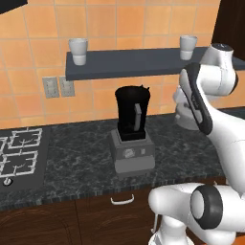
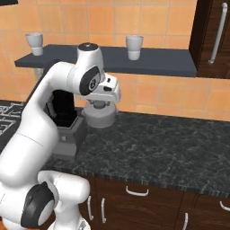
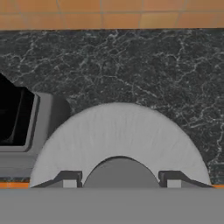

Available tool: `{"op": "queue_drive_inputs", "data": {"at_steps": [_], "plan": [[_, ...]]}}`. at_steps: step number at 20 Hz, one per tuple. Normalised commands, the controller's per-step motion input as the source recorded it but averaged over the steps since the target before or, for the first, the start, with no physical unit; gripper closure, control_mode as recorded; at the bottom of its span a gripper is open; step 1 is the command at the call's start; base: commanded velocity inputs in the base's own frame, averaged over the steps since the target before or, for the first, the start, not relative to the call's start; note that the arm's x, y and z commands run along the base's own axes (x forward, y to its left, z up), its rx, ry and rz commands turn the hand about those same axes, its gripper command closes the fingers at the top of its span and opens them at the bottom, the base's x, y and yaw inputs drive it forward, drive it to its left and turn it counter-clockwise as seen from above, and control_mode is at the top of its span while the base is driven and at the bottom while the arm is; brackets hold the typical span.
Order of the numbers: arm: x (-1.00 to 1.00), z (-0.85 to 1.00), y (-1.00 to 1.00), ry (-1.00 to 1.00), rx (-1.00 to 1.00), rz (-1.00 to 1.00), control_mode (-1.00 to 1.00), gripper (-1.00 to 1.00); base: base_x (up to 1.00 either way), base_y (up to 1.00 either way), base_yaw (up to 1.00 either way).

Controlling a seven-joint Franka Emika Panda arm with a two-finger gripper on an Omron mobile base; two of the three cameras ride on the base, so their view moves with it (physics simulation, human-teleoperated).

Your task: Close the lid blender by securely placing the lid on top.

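Showing, from the left base view, the blender [image 1: 132,131] whole: black jar standing upright on its boxy grey base, grey handle strip and front dial facing out, jar mouth uncovered and dark inside, contents impossible to tell. Hiding most of that jar in the right base view behind the white arm, with only a dark sliver and part of the grey base peeking out.

Hanging just to the right of the blender, above the dark counter [image 2: 170,143], about level with the jar's middle: the lid [image 2: 99,116], a round light-grey cap. Gripping it, the gripper [image 3: 118,180], fingertips [image 3: 70,179] sitting either side of the raised centre knob, jaws narrowed onto it.

Looking down in the hand view over the lid's pale disc [image 3: 118,140], with the blender's base at its left edge.

Stretching bare right of the blender, the counter. Running above the blender, a dark shelf [image 1: 143,64] carrying two pale cups [image 1: 78,50].
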Motion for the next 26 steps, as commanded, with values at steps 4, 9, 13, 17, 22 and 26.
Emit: {"op": "queue_drive_inputs", "data": {"at_steps": [4,9,13,17,22,26], "plan": [[-0.05,1.0,0.38,-0.12,0.0,0.05,-1.0,1.0,0.0,0.0,0.0],[0.0,1.0,0.48,-0.11,0.01,0.07,-1.0,1.0,0.0,0.0,0.0],[0.1,0.98,0.59,-0.13,0.02,0.07,-1.0,1.0,0.0,0.0,0.0],[0.37,0.69,0.63,-0.11,0.06,0.05,-1.0,1.0,0.0,0.0,0.0],[0.71,0.18,0.54,-0.06,0.07,0.05,-1.0,1.0,0.0,0.0,0.0],[0.39,-0.01,0.52,-0.14,0.01,0.05,-1.0,1.0,0.0,0.0,0.0]]}}
